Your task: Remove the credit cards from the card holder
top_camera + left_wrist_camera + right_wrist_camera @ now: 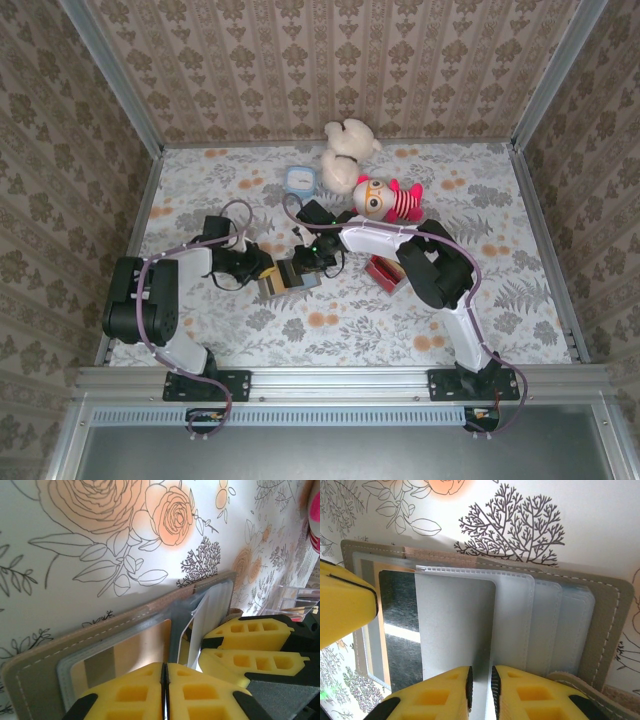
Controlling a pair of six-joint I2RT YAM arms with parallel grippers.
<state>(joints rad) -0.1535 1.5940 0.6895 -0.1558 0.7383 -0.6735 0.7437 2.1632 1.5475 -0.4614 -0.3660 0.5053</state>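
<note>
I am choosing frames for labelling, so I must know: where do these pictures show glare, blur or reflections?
Top external view: even light, sharp, the card holder small. Left wrist view: the table is washed out to white at the left, shadowed along the holder. Right wrist view: the holder's clear pocket reflects dark shapes and a bright streak.

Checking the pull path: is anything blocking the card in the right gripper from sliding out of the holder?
Nothing visible does. The right gripper is shut on the card over the card holder; the left gripper is over the holder to one side, off the pull path.
</note>
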